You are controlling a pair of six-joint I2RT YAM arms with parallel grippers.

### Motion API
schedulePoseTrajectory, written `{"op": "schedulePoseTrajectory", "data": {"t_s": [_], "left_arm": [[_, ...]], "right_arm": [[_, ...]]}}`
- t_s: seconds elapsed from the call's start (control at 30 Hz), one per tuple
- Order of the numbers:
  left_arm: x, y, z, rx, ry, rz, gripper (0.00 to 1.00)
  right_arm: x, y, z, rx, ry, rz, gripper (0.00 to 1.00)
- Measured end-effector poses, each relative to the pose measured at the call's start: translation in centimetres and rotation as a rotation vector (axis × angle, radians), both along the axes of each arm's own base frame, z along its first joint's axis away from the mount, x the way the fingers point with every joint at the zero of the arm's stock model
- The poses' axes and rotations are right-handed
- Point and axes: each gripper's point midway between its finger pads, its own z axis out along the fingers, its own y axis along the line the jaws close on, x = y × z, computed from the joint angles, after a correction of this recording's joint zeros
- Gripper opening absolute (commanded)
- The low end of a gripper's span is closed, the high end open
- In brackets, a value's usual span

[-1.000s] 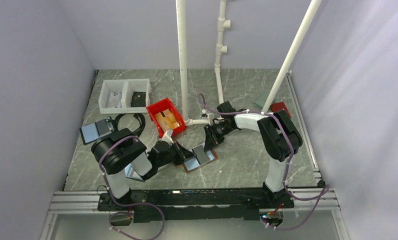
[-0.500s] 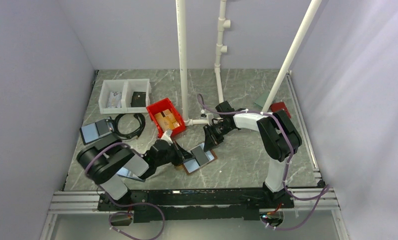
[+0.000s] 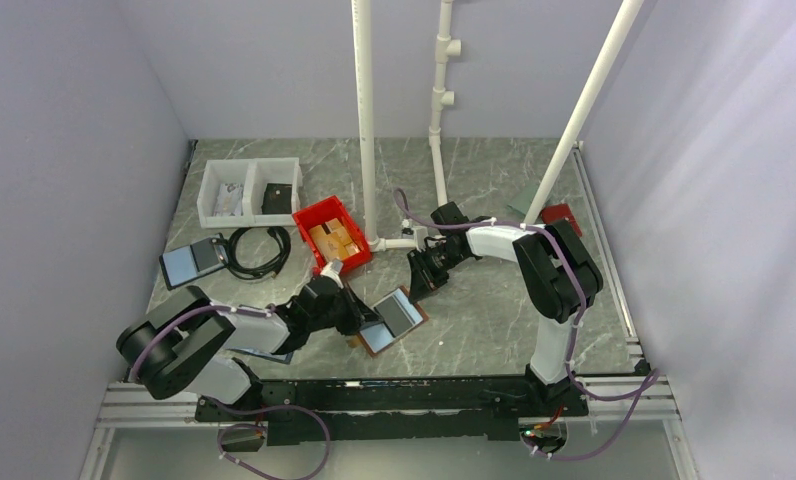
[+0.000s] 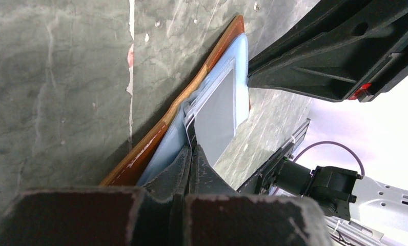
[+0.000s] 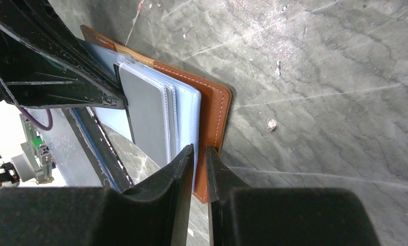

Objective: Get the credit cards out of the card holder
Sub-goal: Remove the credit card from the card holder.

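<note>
The brown card holder [image 3: 374,340] lies open on the marble table, pale blue lining up. A dark grey credit card [image 3: 402,311] sits in its pocket stack. In the left wrist view my left gripper [image 4: 192,149] is shut on the near edge of the grey card [image 4: 217,115], beside the holder's brown rim [image 4: 156,136]. In the right wrist view my right gripper [image 5: 200,152] pinches the holder's brown edge [image 5: 215,115] and blue lining between nearly closed fingers, and the grey card [image 5: 145,120] lies on top. The two grippers [image 3: 362,318] [image 3: 417,290] face each other across the holder.
A red bin [image 3: 332,233] stands just behind the holder, with a white two-compartment tray [image 3: 249,190] and a black cable coil [image 3: 259,250] to its left. A dark folder [image 3: 192,262] lies at left. White pipes [image 3: 366,120] rise behind.
My left arm has swung its elbow down and to the left while its gripper stayed at the holder. The holder shifted slightly towards the near left. The right jaws closed a little.
</note>
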Motion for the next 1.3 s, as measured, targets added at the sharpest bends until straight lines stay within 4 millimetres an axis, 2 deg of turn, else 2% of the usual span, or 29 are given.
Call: {"op": "schedulePoseTrajectory", "data": {"t_s": [0.33,0.83,1.13,1.3], "left_arm": [[-0.9,1.4,-0.2,0.016,0.004,0.020,0.00],[-1.3,2.3,0.3,0.014,-0.027,0.028,0.00],[-1.6,3.4,2.6,0.037,-0.148,-0.011,0.00],[-2.1,4.6,3.6,0.079,-0.222,-0.042,0.00]], "right_arm": [[0.0,-0.1,0.0,-0.003,0.000,0.005,0.18],[-0.1,-0.1,0.2,0.012,-0.023,0.034,0.19],[0.4,-0.1,2.0,0.053,-0.093,0.061,0.22],[0.1,0.1,3.2,0.103,-0.115,0.094,0.31]]}}
